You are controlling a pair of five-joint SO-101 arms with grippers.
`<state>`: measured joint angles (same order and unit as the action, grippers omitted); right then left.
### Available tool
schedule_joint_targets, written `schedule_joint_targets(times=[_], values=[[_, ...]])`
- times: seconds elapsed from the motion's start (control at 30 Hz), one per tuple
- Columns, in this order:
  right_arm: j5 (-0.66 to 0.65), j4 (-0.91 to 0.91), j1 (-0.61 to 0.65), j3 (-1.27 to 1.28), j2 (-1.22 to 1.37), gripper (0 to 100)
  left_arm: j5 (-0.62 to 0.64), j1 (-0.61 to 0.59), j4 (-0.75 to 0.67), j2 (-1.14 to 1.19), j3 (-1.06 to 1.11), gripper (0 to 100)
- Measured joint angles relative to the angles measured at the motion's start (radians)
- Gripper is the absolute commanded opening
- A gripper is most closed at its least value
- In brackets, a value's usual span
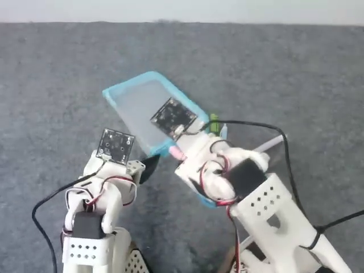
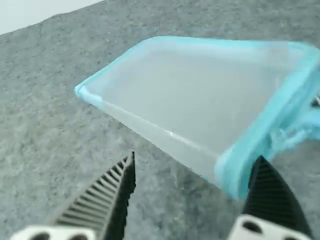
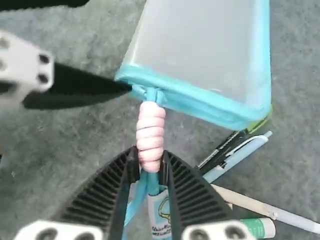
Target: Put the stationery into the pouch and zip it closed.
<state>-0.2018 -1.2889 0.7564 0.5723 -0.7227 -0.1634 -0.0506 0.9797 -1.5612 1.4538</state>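
right gripper [image 3: 150, 154] pinching pink zipper pull [image 3: 151, 131] | pens [image 3: 235, 150] loose on mat just beside, one partly under pouch edge | left gripper [image 2: 195, 161] wide, at pouch corner | blue-trimmed pouch [image 1: 139, 105] on grey mat [image 1: 57, 85]

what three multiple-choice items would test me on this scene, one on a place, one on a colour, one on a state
1. Where does the light blue plastic pen lie relative to the clear, blue-trimmed pouch?
A. inside it
B. outside it, on the grey felt mat
C. on top of it

2. What colour is the ribbed zipper pull?
A. pink
B. yellow
C. black

3. The right gripper is:
A. open, clear of everything
B. shut on the zipper pull
C. shut on a pen

Answers:
1. B, the pen lies on the mat by the pouch's corner.
2. A, the pull shows pink against the blue trim.
3. B, its fingers pinch the pull.
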Motion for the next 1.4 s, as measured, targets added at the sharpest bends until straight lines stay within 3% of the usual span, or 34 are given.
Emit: schedule_joint_targets(times=[0.6,0.77,1.0,1.27,1.4], values=[[-0.029,-0.078,0.012,-0.044,-0.058,0.6,-0.018,-0.077,-0.061,-0.002,0.063,32],[-0.029,-0.091,0.005,-0.044,-0.058,0.6,-0.021,-0.077,-0.081,-0.002,0.063,25],[-0.057,-0.127,0.003,-0.044,-0.077,0.6,-0.026,-0.046,-0.262,0.000,0.189,18],[-0.060,-0.124,0.005,-0.009,-0.078,0.8,-0.026,0.006,-0.279,0.000,0.198,10],[-0.060,0.005,0.005,0.130,-0.078,0.9,-0.026,0.009,-0.278,0.000,0.198,7]])
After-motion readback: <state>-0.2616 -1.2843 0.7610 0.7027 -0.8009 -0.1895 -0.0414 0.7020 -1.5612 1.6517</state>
